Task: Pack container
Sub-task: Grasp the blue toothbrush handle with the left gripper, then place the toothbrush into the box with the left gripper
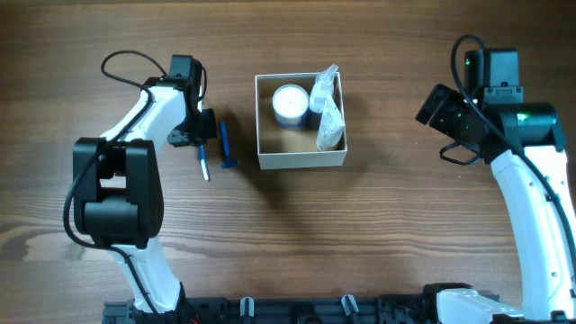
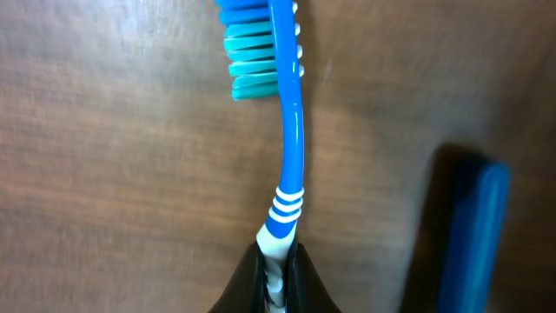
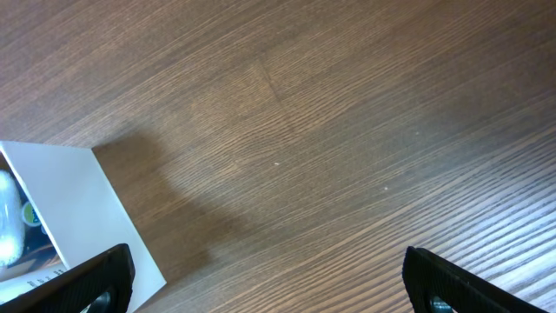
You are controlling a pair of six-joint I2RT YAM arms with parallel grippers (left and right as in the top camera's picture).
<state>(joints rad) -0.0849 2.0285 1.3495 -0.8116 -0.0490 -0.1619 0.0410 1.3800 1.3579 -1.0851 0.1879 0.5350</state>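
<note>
The container [image 1: 301, 159] sits at the middle of the table with its open top up. It already holds a white-lidded jar [image 1: 290, 105] and a clear packet [image 1: 329, 112], both crowded toward the far side, which leaves the near strip of its floor bare.

The toothbrush [image 2: 291, 130] lies to its left, its long axis running roughly parallel to the container's left wall with the bristled head pointing away from the robot's base. A second blue item [image 1: 226, 144] lies between the toothbrush and the container.

The left gripper [image 2: 278, 261] is much the nearer one. It is pinched near the middle of the toothbrush, with the wrist reaching forward and pitched down over the table. Whether the brush is already off the wood I cannot tell from these views. The carry looks like a short sweep to the right.

The right gripper [image 3: 267, 261] hangs spread and empty, well beyond the container's right wall.
</note>
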